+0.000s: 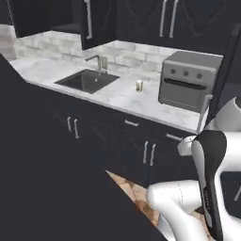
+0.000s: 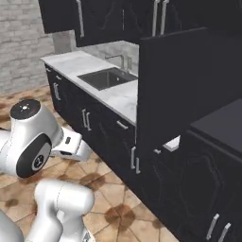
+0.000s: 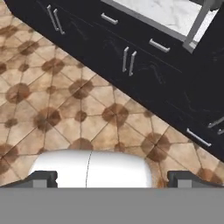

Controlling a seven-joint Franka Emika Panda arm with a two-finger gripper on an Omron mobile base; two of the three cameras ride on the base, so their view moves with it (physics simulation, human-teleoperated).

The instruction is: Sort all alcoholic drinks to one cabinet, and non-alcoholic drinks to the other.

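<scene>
hand view has my pincer (image 3: 111,178) spread wide with nothing in it, aimed down at the tiled floor (image 3: 65,100) beside the dark lower cabinets (image 3: 144,70). only drink-like thing i can spot is a small pale container (image 1: 139,85) on the marble counter (image 1: 117,96), between the sink (image 1: 88,80) and the toaster oven (image 1: 188,81) — can't tell which drink it is. risk as i see it: an open upper cabinet door (image 2: 182,90) hangs close, so a wide swing could clip it. sink looks empty; cabinet insides aren't visible.

One sink (image 1: 87,81), one oven (image 1: 189,81), one bottle (image 1: 139,85)
</scene>
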